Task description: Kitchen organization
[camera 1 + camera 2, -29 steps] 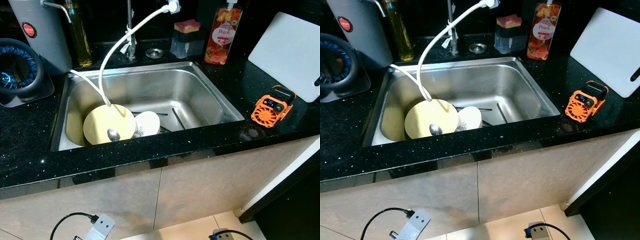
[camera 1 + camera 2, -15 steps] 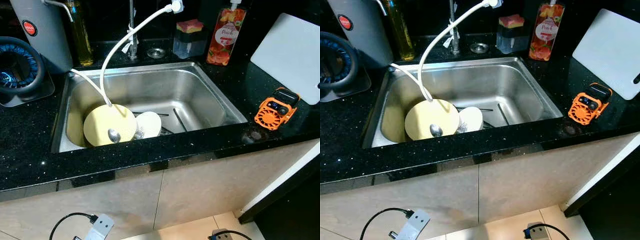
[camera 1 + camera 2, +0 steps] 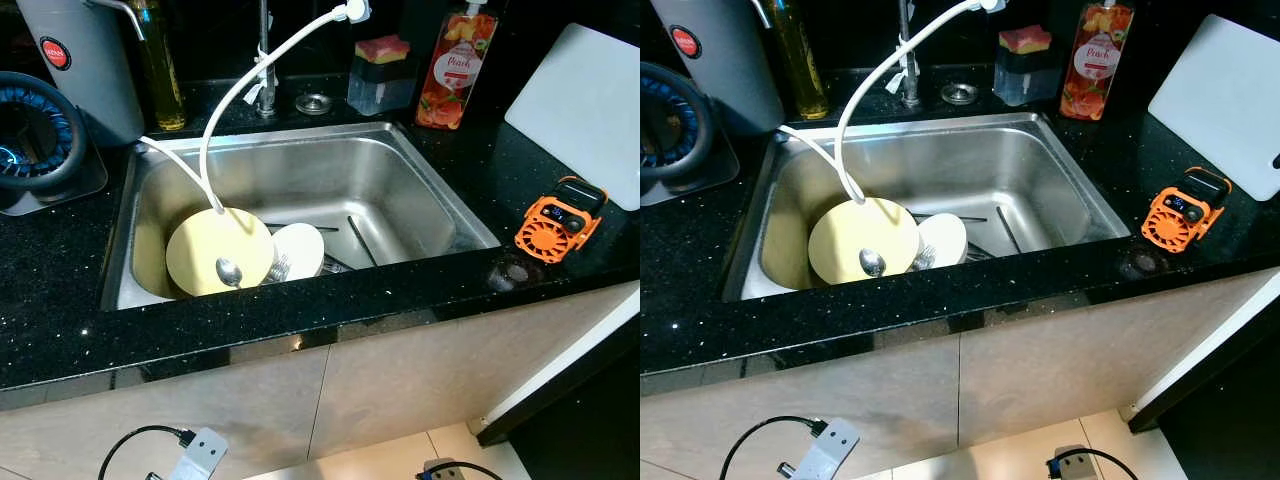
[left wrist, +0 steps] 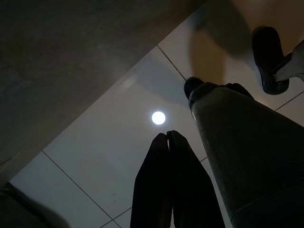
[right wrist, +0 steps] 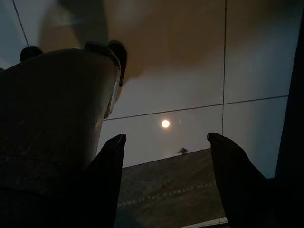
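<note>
Below counter edge, both arms idle over floor tiles: left tool clenched, holding nothing; right tool spread wide, empty. Yellow plate w/ spoon in sink, 9 o'clock side.

We note the white cutting board cut off at the right frame edge; grey canister and faucet cropped at top; yellow plate near edge hidden behind counter lip; soap bottle label reads "Peach"
</note>
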`<state>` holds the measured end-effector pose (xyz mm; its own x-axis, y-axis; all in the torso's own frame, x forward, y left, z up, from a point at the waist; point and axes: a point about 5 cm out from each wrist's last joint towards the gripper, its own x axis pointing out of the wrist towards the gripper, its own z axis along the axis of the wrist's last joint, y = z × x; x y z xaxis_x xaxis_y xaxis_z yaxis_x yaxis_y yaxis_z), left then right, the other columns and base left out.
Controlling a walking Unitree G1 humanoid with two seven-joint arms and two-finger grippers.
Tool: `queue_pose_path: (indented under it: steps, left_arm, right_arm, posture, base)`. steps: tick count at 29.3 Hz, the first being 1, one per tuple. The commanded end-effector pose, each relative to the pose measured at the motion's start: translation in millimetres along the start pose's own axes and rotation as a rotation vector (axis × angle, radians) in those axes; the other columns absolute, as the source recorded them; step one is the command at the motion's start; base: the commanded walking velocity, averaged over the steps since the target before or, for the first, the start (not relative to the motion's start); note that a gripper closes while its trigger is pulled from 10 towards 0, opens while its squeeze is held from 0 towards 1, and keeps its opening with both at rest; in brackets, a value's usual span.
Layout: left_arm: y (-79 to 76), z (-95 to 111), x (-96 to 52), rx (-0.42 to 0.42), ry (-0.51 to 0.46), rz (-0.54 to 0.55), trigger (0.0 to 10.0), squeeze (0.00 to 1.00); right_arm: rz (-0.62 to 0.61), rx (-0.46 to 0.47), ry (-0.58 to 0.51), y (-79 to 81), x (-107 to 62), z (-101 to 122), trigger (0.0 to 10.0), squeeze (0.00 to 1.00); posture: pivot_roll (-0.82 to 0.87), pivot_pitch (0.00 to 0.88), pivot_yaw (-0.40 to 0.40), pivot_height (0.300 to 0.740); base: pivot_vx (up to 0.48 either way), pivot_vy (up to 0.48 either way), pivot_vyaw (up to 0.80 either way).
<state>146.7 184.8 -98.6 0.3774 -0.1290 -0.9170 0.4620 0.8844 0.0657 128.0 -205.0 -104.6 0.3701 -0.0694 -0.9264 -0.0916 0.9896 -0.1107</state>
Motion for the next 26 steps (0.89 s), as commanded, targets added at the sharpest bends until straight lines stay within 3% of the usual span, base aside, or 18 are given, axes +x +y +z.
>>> queue_pose_path:
  steps: [1, 26]
  left_arm:
    - [-35.2, -48.6, -3.2, -0.018, 0.181, -0.097, 10.0, 0.00]
    - [-38.4, -48.2, -2.8, -0.027, 0.182, -0.106, 10.0, 0.00]
  right_arm:
    - [0.016, -0.004, 0.025, 4.6, -0.1, -6.2, 10.0, 0.00]
    - [0.013, -0.013, 0.026, 2.1, -0.3, -6.2, 10.0, 0.00]
  posture:
    - [0.13, 0.071, -0.069, 0.740]
    - [0.13, 0.071, -0.080, 0.740]
  base:
    - [0.000, 0.000, 0.00]
    - [0.000, 0.000, 0.00]
